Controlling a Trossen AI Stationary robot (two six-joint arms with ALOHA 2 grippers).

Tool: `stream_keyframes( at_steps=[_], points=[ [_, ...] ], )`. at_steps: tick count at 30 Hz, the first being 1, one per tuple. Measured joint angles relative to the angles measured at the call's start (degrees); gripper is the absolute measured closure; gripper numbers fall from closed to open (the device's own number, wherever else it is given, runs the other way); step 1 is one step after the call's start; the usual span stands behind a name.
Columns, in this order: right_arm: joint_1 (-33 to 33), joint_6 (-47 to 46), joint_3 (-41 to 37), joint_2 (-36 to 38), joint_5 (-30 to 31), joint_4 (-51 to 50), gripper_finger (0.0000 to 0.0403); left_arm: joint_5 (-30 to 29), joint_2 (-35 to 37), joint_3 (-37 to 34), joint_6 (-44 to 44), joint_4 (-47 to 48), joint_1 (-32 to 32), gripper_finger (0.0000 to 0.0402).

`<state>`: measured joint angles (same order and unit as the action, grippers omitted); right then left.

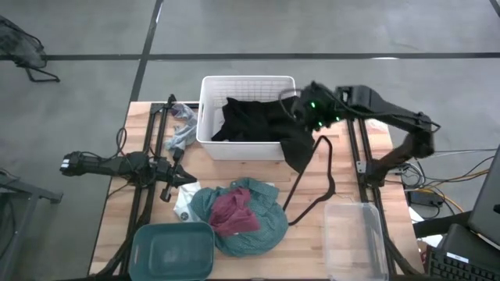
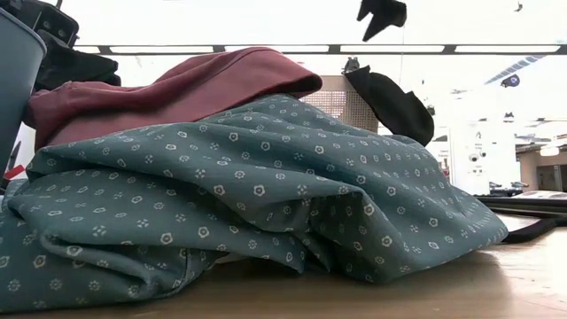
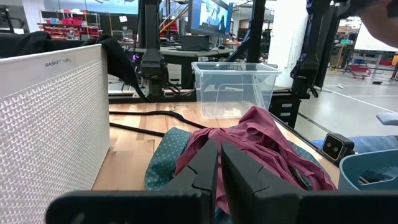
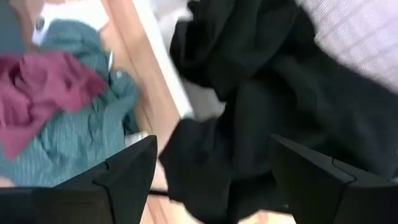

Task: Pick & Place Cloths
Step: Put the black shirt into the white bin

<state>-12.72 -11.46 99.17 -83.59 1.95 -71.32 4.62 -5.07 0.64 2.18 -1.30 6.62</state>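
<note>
Left wrist view shows the only readable writing: small grey letters reading "BASKET" followed by a few characters too small to read, printed near the upper rim of the white bin. In that same view the left gripper has its two dark fingers drawn together with only a thin slit between them and nothing held; it points across the table toward the maroon cloth, which lies crumpled on top of the teal cloth, with the clear plastic bin beyond them. From above, the left gripper sits low at the table's left side, just beside the small white rag. The right gripper hangs above the right-hand rim of the white bin, and the right wrist view shows its fingers spread wide apart, holding nothing, with the black garment directly below them. The black garment lies partly inside the white bin and hangs over its right front corner above the table. A black strap lies on the wood between that bin and the clear one. A grey rag lies at the white bin's left side, and a teal bin stands at the front left.
</note>
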Motion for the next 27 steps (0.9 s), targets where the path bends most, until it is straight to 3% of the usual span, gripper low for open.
stream_keyframes(
  at_steps=[6,14,19,23,27],
  points=[
    [2.1,-1.7,-16.3,9.0,2.4,6.4,0.0125,0.0,0.0,0.0,0.0,0.0,0.0,0.0376],
    [2.6,-3.2,-32.3,14.4,7.4,14.5,0.0146,0.0,0.0,0.0,0.0,0.0,0.0,0.0376],
    [2.6,-2.2,-37.5,14.2,7.5,19.5,0.0148,0.0,0.0,0.0,0.0,0.0,0.0,0.0376],
    [2.6,-2.4,-39.6,13.6,11.4,22.1,0.0147,0.0,0.0,0.0,0.0,0.0,0.0,0.0376],
    [2.6,-2.1,-40.4,13.6,13.2,22.9,0.0181,0.0,0.0,0.0,0.0,0.0,0.0,0.0376]
  ],
)
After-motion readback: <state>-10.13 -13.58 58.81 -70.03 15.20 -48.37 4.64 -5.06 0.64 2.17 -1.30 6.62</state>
